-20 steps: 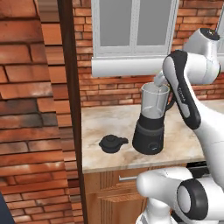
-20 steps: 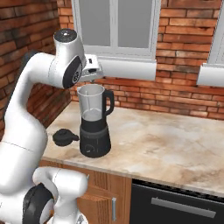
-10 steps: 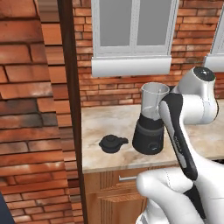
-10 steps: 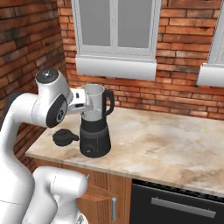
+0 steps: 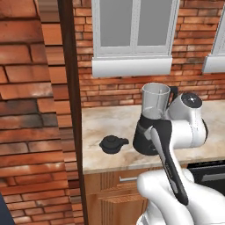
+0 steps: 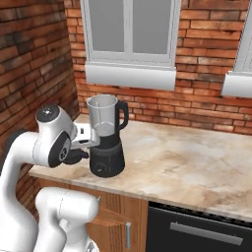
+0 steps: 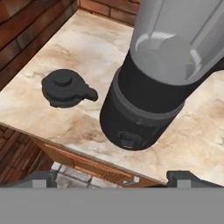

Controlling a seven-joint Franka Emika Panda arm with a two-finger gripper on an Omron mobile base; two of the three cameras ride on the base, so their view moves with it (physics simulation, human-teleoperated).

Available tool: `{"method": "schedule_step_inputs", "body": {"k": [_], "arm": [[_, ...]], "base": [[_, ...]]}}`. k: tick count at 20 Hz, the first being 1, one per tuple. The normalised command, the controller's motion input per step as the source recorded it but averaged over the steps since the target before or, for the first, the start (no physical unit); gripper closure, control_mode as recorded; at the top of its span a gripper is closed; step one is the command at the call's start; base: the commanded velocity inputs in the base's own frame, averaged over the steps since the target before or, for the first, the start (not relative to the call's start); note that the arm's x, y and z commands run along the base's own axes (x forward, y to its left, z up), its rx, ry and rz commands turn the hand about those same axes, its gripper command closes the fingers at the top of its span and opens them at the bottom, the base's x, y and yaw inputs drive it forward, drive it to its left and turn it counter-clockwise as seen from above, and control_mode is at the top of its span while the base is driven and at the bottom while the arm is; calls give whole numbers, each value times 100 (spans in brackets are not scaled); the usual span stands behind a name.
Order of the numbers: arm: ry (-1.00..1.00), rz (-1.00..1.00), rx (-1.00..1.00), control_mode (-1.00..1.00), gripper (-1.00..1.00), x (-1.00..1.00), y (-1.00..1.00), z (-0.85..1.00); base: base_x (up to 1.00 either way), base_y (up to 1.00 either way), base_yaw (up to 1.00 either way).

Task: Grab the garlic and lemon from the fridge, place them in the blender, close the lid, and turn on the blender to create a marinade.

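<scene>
Blender (image 7: 144, 100) sits on the marble counter (image 6: 197, 157) with its jar open, and the lid (image 7: 65, 87) lies just beside its base. My pincer (image 7: 111, 177) is spread wide, holding nothing, hovering low in front. Can't tell if garlic or lemon is inside. Still left: lid on, then power button (image 7: 127, 141).

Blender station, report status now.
Gripper open, holding nothing, low in front of blender. Lid off, lying on counter beside the base. Nothing between gripper and lid.
</scene>
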Motion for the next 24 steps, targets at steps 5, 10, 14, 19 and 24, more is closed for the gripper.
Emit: {"method": "schedule_step_inputs", "body": {"k": [5,10,14,19,24], "arm": [[0,0,2,-100,-100,-18,-10,-4],[0,5,0,100,-100,-10,5,-9],[0,0,0,100,-100,0,0,0],[0,0,0,100,-100,0,0,0],[0,0,0,100,-100,0,0,0]], "base": [[0,0,0],[-42,5,22],[-72,1,55],[-52,0,63],[-35,31,69]]}}
